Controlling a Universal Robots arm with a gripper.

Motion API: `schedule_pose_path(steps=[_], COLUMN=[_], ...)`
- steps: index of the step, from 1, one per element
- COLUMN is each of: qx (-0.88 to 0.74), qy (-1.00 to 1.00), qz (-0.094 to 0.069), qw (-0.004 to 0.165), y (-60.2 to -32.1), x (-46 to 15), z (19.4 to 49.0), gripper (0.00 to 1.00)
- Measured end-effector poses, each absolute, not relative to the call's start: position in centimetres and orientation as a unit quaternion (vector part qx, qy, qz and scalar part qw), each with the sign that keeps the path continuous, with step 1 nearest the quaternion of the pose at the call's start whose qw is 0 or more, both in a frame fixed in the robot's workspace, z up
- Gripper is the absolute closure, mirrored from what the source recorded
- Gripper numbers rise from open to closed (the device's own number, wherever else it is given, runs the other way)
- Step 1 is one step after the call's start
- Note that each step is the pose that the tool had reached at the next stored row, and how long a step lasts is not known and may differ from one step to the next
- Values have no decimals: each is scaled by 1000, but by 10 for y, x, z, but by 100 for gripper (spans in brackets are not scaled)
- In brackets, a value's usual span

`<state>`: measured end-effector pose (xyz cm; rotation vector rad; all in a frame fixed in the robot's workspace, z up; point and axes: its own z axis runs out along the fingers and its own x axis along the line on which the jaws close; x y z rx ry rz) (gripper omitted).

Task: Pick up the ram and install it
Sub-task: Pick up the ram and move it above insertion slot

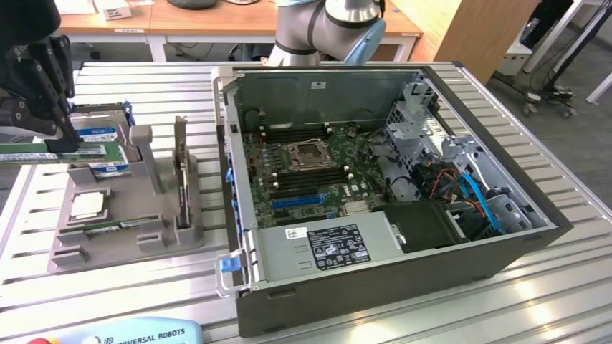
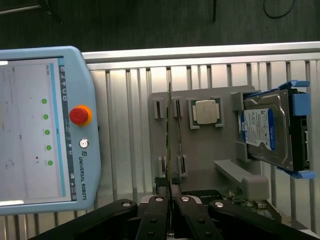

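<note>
Slatted aluminium tabletop (image 1: 555, 294) is carrying two containers: an open computer case (image 1: 383, 279) toward the exterior view's right and a grey parts holder (image 1: 143, 240) toward its left. The case is lying on its side with the panel off, showing a green motherboard (image 1: 316, 172) with an empty processor socket at its middle. A grey power supply (image 1: 325, 247) with a label is sitting at the near edge, and blue cables (image 1: 478, 201) are looping beside the drive cage. The holder is keeping a small square silver processor (image 1: 86, 204) flat in its pocket. A silver hard drive (image 1: 100, 132) with a blue label is leaning in its cradle behind that.

The gripper (image 1: 59, 147) is hovering at the exterior view's far left, above the holder and well apart from the case. Its jaws are clamping the ram (image 1: 88, 150), which is hanging level, lifted clear of the holder. From the wrist camera the ram (image 2: 169, 140) is appearing edge-on, pinched in the gripper (image 2: 170, 200). A light blue teach pendant (image 2: 45, 130) is lying on the table beside the holder.
</note>
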<state>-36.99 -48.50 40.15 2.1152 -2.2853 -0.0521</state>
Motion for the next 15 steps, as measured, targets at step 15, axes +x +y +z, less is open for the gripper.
schedule_pose_path(steps=[15], qx=[679], qy=[-734], qz=[-17], qw=[14], y=[-485], x=[-365], z=[402], gripper=[89])
